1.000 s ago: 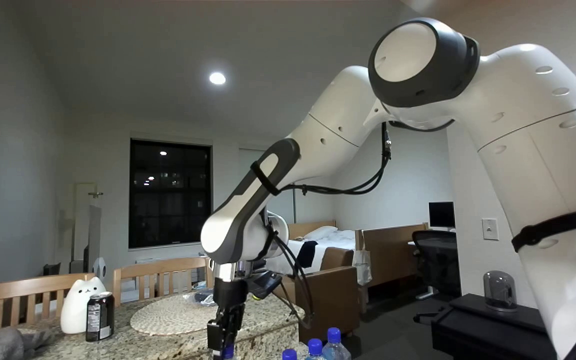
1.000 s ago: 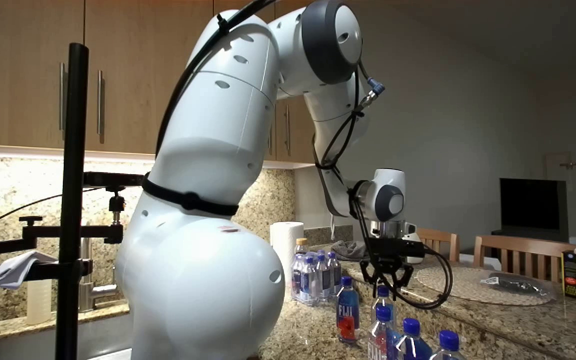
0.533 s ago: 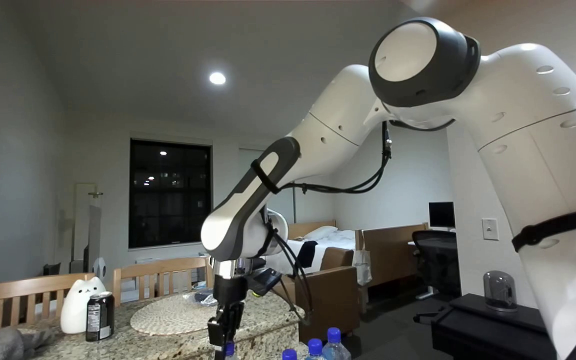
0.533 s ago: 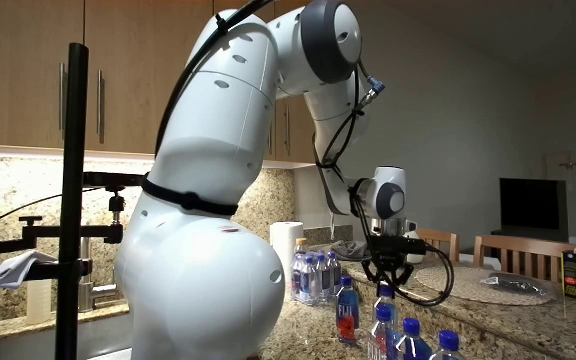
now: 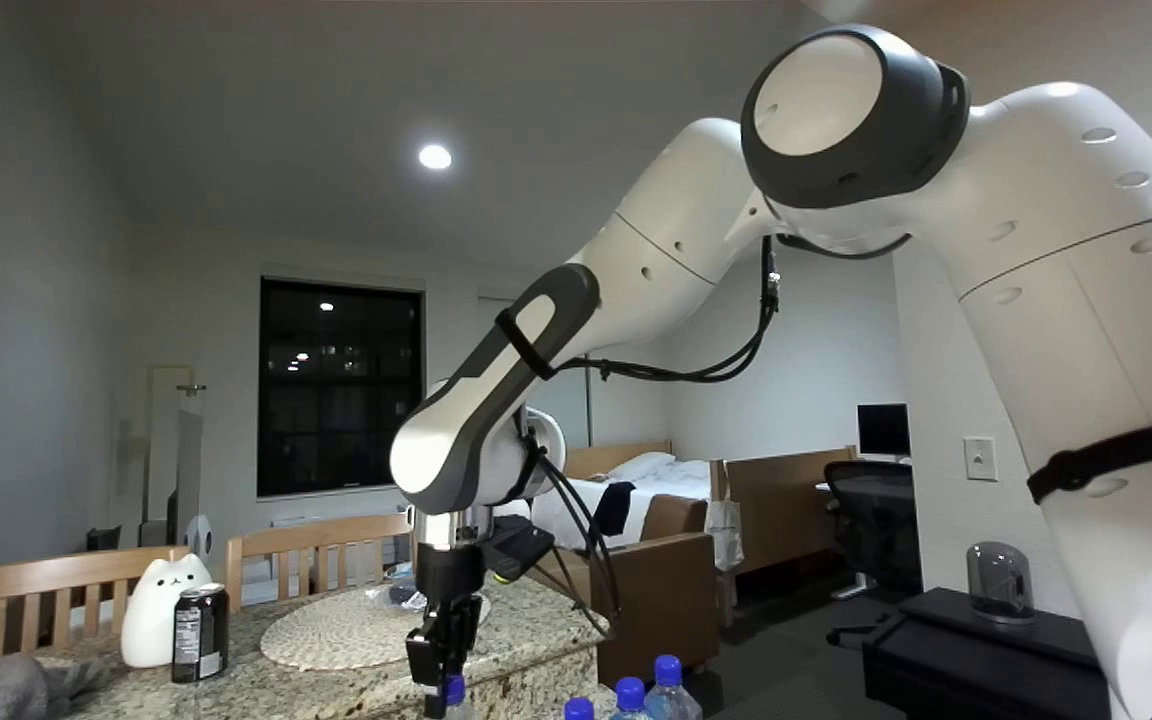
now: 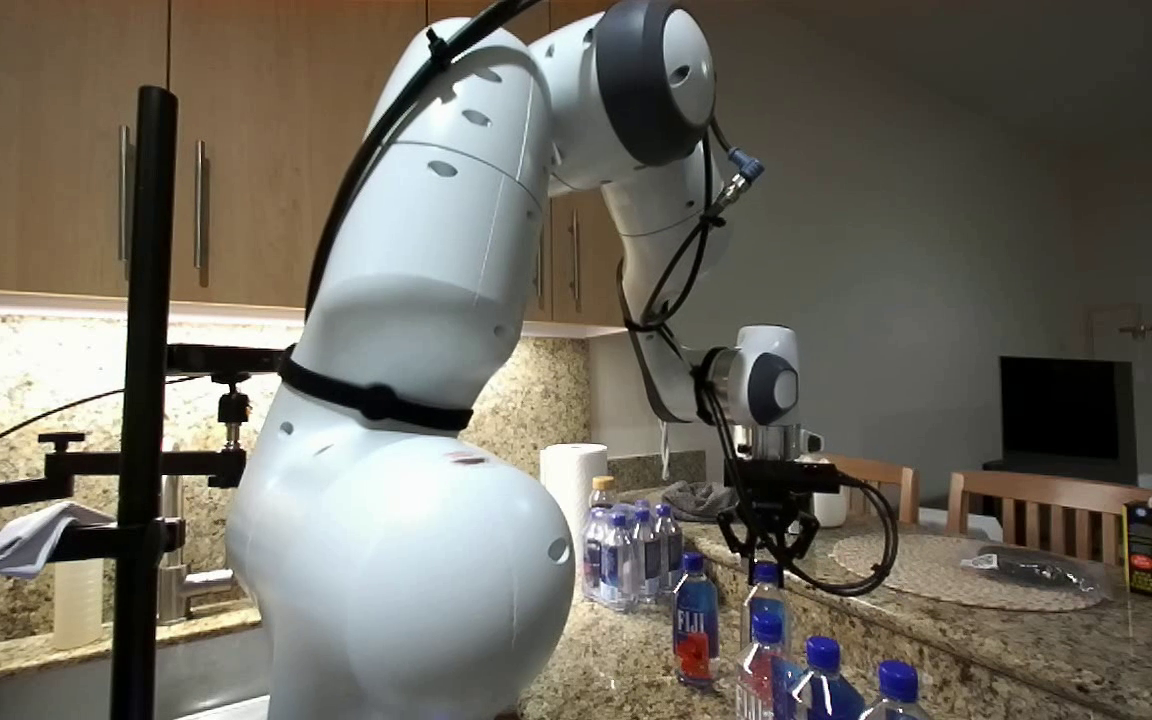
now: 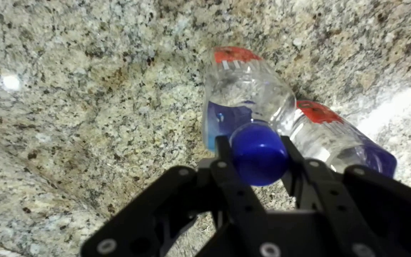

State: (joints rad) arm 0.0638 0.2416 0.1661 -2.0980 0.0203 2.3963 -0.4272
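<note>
A clear plastic water bottle with a blue cap is held in my gripper, its black fingers pressed against both sides of the cap. In both exterior views the gripper points down over the counter, with the held bottle's cap between its fingertips. Other bottles hide the held bottle's base, so I cannot tell whether it touches the counter. A second bottle with a red label appears close to its right in the wrist view. A labelled FIJI bottle stands nearby on the counter.
Several blue-capped bottles stand in front of the gripper. A bottle pack and paper towel roll are behind. The raised granite ledge bears a woven mat, a carton, a can and a white cat figure.
The fingers have closed on the cap. Gripper and bottle have risen a little, shifting slightly left in both exterior views over the last half second.
</note>
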